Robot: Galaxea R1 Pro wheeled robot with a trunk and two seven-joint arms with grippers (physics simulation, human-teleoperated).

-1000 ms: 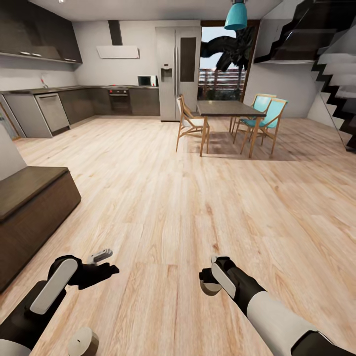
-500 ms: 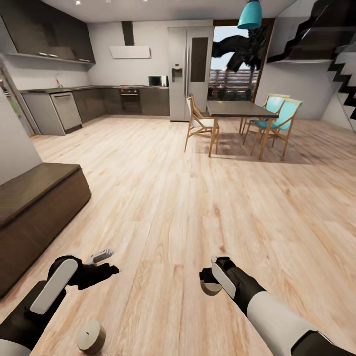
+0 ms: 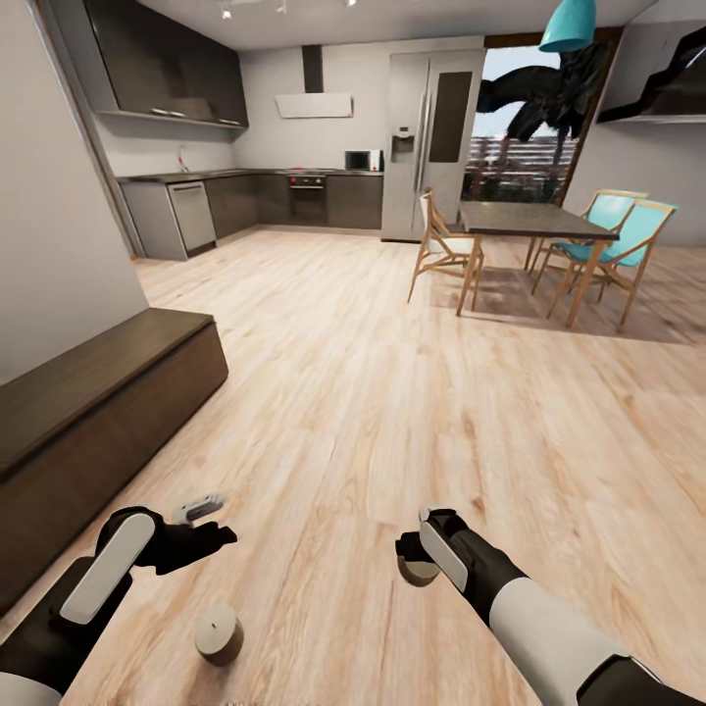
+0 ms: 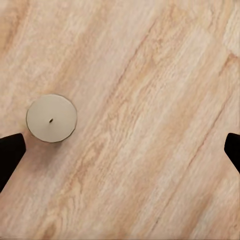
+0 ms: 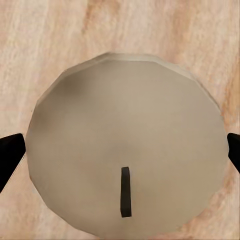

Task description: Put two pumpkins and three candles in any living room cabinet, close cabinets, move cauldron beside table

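Observation:
A pale candle (image 3: 418,571) is held above the wood floor, and my right gripper (image 3: 413,555) is shut on it. In the right wrist view this candle (image 5: 125,145) shows its dark wick, and a black fingertip (image 5: 10,155) touches its side. Another candle (image 3: 218,634) stands upright on the floor, just below and in front of my left gripper (image 3: 204,523), which is open and empty. The left wrist view has that floor candle (image 4: 51,118) near one of the wide-apart fingertips (image 4: 10,157). The long dark brown cabinet (image 3: 93,407) runs along the left wall, fronts shut.
A grey wall (image 3: 54,196) rises behind the cabinet. Far back right stand a dark dining table (image 3: 529,221) and wooden chairs (image 3: 441,245). Kitchen counters (image 3: 245,196) and a fridge (image 3: 431,147) line the back. Open wood floor (image 3: 392,392) lies ahead.
The whole view has swung, so the cabinet and kitchen now sit further right in the picture and the floor candle has come into fuller view. Both arms hold their poses.

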